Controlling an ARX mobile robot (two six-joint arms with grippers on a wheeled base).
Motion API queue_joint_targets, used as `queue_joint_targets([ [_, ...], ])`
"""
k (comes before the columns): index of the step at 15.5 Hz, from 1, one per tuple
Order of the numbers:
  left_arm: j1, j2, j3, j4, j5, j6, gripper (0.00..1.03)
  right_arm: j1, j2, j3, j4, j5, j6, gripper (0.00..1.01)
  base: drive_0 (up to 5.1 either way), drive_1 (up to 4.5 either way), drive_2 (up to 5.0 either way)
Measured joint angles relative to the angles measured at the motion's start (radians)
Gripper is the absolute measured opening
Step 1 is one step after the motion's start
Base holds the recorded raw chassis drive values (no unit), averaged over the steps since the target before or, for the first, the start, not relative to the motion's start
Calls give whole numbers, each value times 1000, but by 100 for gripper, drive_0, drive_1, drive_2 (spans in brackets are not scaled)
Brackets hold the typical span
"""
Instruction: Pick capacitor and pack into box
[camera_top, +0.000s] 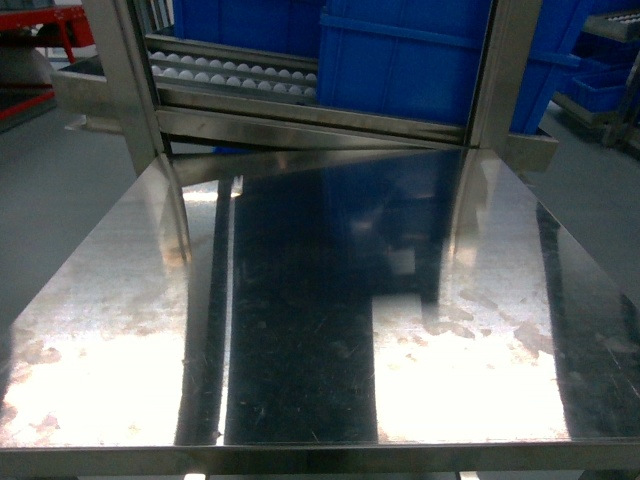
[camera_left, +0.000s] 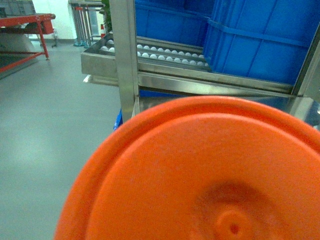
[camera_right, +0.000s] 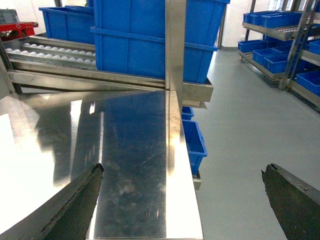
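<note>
Right up close, a big orange round thing (camera_left: 200, 175) hides the left gripper so I cannot tell its state, the right gripper (camera_right: 182, 192) is wide open holding nothing, and with no box or capacitor on the shiny tabletop (camera_top: 300, 330), finding them comes first.

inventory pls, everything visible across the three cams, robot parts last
Steel table: one, shiny silver, fills the head view; nothing stands on it.
Blue bins: several, blue, on the roller rack behind the table; more on shelves at the far right and low beside the table.
Roller conveyor: one, steel with white rollers, behind the table's far edge.
Steel uprights: silver frame posts at the table's back corners.
Orange disc: one, orange, round with a raised rim, fills the bottom of the left wrist view.
Red frame: one, red, far left on the grey floor.
Box, capacitor: none in view.
Right hand: dark fingers spread wide, open, over the table's right edge.
Left hand: not seen.
</note>
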Motion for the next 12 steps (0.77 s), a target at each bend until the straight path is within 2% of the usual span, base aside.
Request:
queue_joint_targets([
  [2, 39, -69, -29, -40, 42, 0, 43, 0, 0, 0, 0, 0, 0, 98, 0, 0, 0],
  [3, 109, -108, -43, -66, 109, 0, 43, 0, 0, 0, 1, 0, 0, 98, 0, 0, 0],
  [4, 126, -141, -52, -88, 102, 0, 43, 0, 0, 0, 0, 0, 0, 98, 0, 0, 0],
  [6, 115, -208, -65, -137, 119, 1, 43, 0, 0, 0, 0, 0, 0, 98, 0, 0, 0],
  [7, 116, -222, -94, -92, 119, 0, 43, 0, 0, 0, 0, 0, 0, 98, 0, 0, 0],
  [12, 117, -318, -94, -197, 119, 0, 43, 0, 0, 0, 0, 0, 0, 98, 0, 0, 0],
])
